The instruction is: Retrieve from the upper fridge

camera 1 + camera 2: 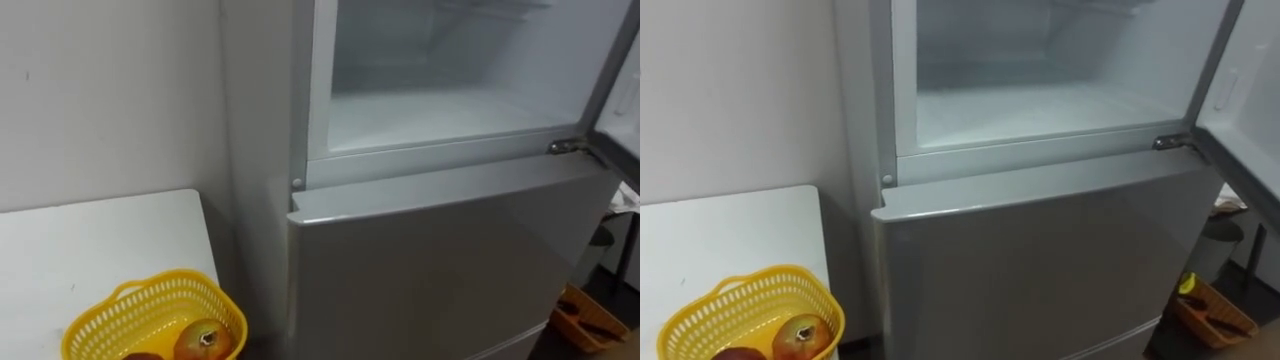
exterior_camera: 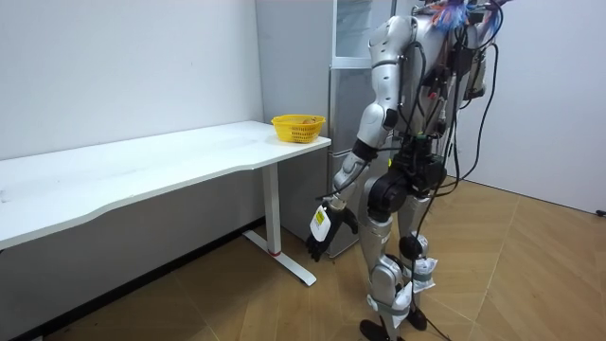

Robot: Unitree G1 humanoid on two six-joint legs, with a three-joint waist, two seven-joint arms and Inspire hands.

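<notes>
The fridge's upper compartment stands open right before me, its white floor bare, and its door is swung out to the right. Below it the grey lower door is closed. On the white table to the left sits a yellow basket holding a red-and-yellow fruit and a darker red one. In the room view I stand facing the fridge with my left hand hanging low beside my leg, fingers relaxed and holding nothing.
The table's right edge ends close to the fridge's side, with a narrow gap between them. An orange crate lies on the floor to the right of the fridge, under the open door. Wooden floor stretches behind me in the room view.
</notes>
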